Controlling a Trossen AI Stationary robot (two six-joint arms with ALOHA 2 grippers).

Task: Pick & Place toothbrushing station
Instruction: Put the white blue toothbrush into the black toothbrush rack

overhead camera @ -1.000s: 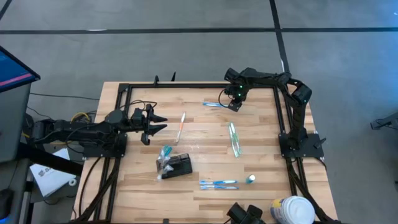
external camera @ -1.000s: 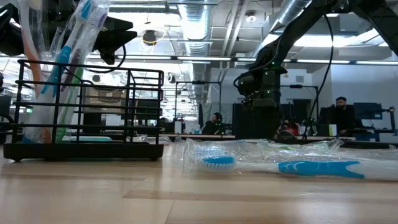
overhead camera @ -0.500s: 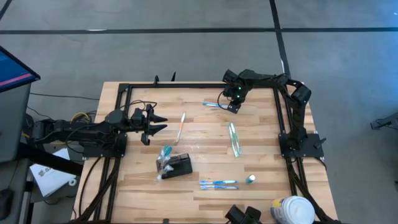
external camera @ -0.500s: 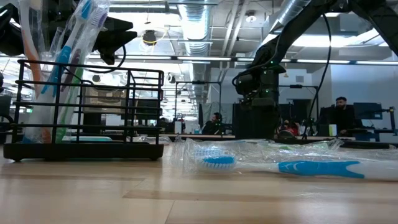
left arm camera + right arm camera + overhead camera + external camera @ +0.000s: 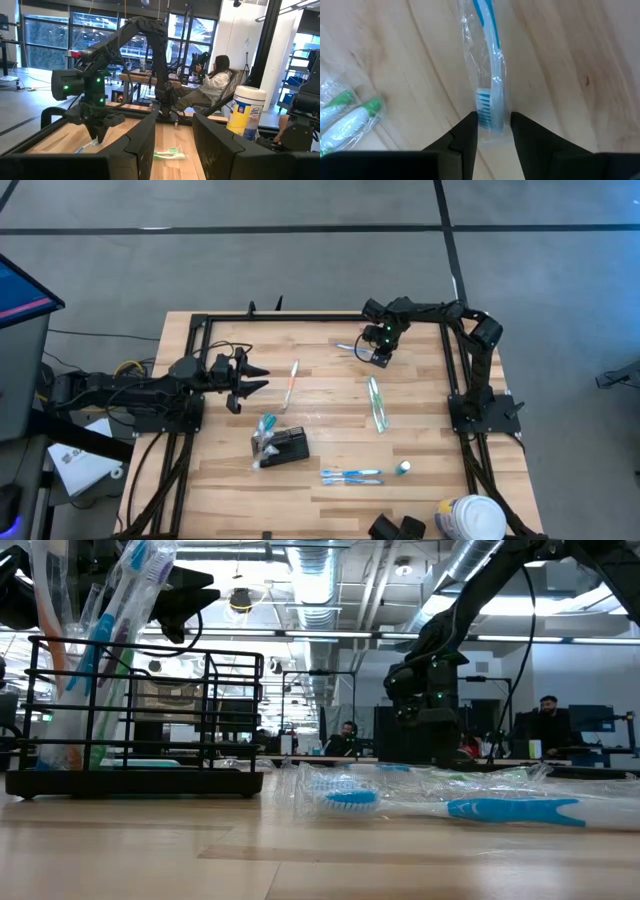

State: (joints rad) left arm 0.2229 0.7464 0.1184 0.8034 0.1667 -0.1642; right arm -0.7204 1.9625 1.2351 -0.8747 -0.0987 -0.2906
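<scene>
Right gripper (image 5: 492,131) straddling wrapped blue toothbrush (image 5: 488,85), fingers apart, not clamped yet.
Your risk: slick wrap slips on closing. Left gripper (image 5: 247,379) waits half-open; toothbrushing station (image 5: 284,447) sits front-centre.

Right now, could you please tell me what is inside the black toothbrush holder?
The black toothbrush holder has wrapped toothbrushes standing in one end compartment, with blue, green and orange handles. The other compartments look empty; how many brushes there are is unclear through the wrapping.
</scene>
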